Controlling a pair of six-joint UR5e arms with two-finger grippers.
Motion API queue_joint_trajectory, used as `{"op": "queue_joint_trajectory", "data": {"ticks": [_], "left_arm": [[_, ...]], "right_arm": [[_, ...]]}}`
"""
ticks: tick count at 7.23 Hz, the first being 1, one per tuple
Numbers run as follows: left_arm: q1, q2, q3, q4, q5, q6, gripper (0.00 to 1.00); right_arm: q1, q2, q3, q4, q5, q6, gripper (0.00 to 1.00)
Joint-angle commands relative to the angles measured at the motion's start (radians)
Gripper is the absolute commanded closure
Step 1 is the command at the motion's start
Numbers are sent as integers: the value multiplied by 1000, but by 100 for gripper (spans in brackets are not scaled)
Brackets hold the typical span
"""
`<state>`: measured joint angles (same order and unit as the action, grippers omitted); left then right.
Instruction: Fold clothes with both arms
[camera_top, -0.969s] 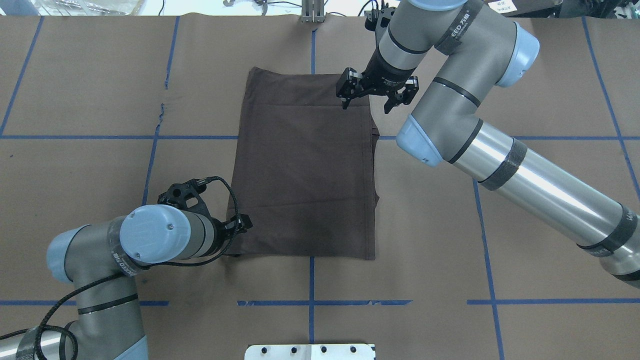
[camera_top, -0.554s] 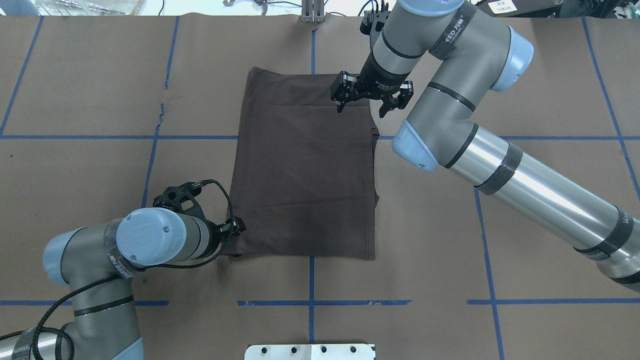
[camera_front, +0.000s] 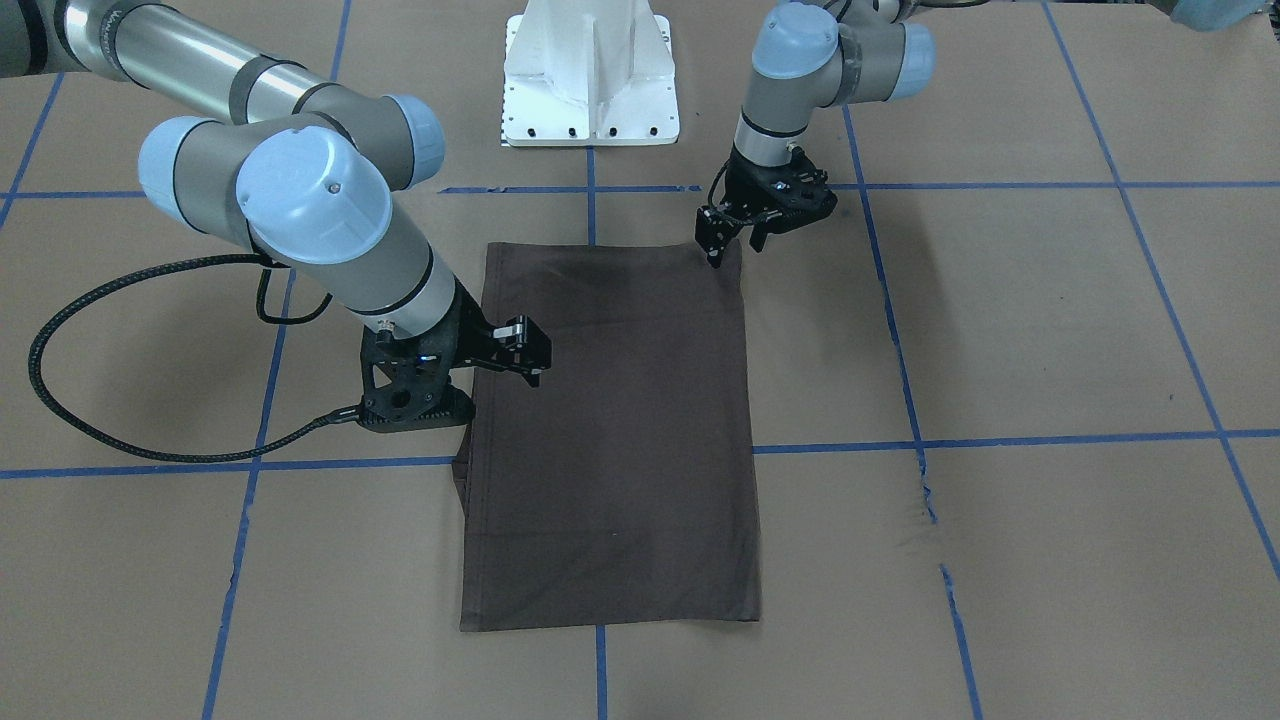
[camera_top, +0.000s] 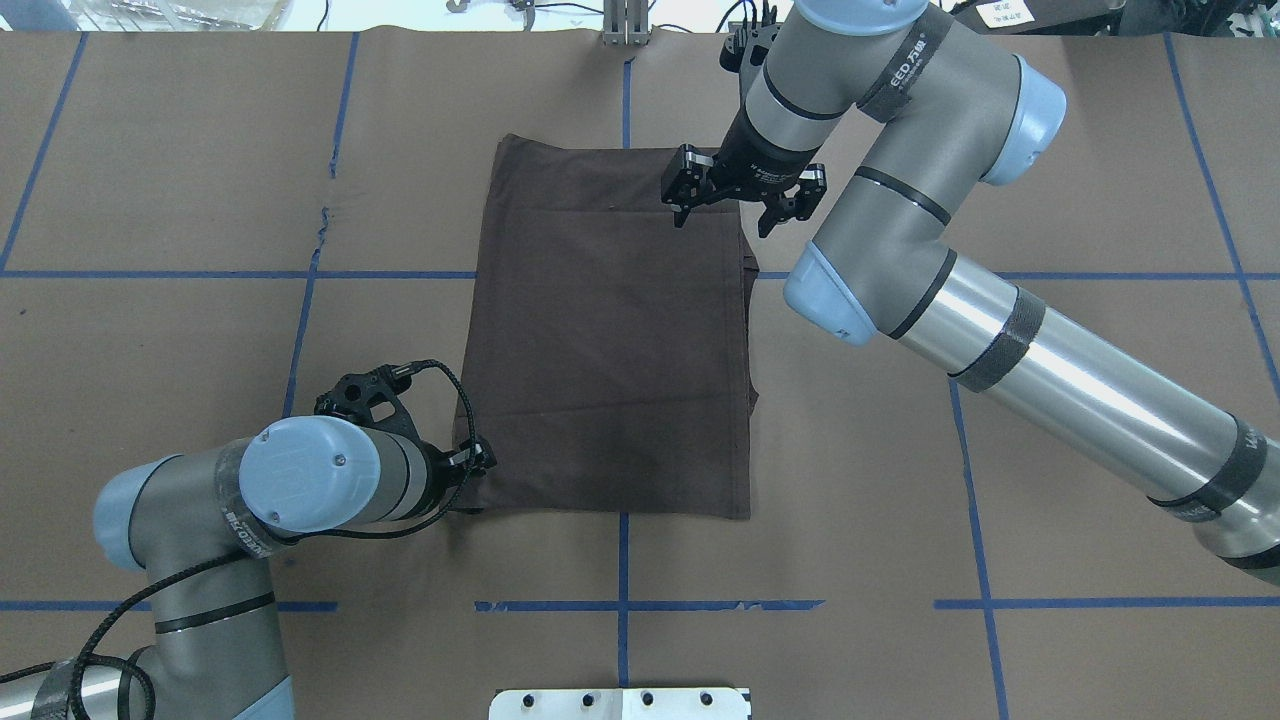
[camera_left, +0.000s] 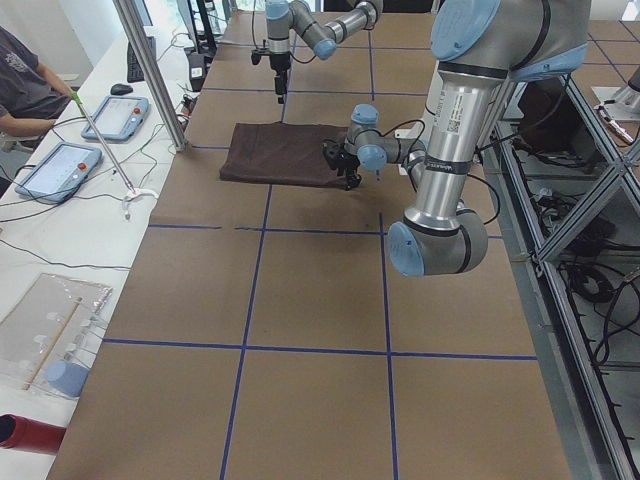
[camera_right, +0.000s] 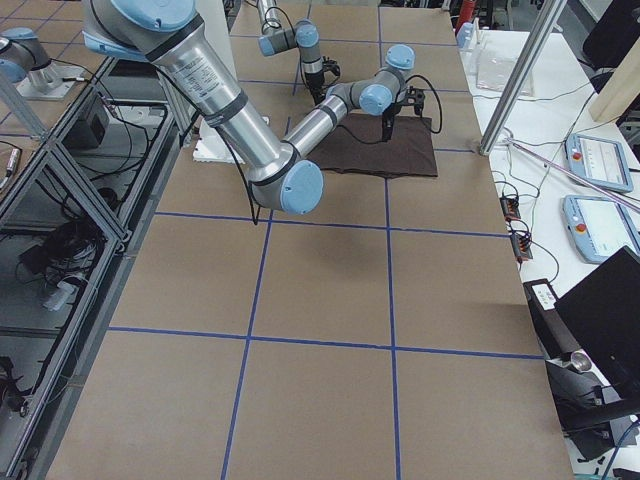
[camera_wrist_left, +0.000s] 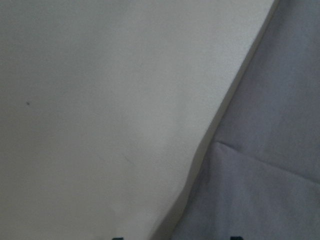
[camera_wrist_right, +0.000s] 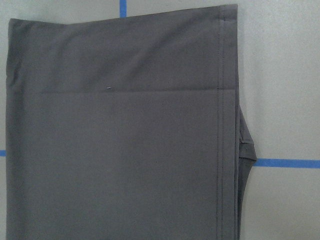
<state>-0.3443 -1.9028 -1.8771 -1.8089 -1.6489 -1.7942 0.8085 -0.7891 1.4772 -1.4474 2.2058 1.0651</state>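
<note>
Overhead and front views opposed, sharing T-shirt (camera_top: 610, 340), side views far, wrist cameras close

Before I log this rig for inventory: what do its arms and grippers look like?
The left arm and right arm: silver-grey tubes, light blue joint caps, black strap bands, braided black cable. The left gripper and right gripper: black, two-fingered.

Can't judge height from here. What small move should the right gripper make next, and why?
Probably lower the right gripper straight down: its jaws stand open above the T-shirt, straddling its far right edge, while the left gripper sits at the near left corner.
</note>
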Motion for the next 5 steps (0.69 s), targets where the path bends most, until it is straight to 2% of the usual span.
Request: {"op": "queue_joint_trajectory", "data": {"ticks": [1,5], "left_arm": [[1,-7,1,-3,-2,1,34],[4,-6,3,-3,0,3,35]], "right_arm": [[0,-2,0,-1,0,-1,0],[0,-5,2,-1,2,-1,0]]}}
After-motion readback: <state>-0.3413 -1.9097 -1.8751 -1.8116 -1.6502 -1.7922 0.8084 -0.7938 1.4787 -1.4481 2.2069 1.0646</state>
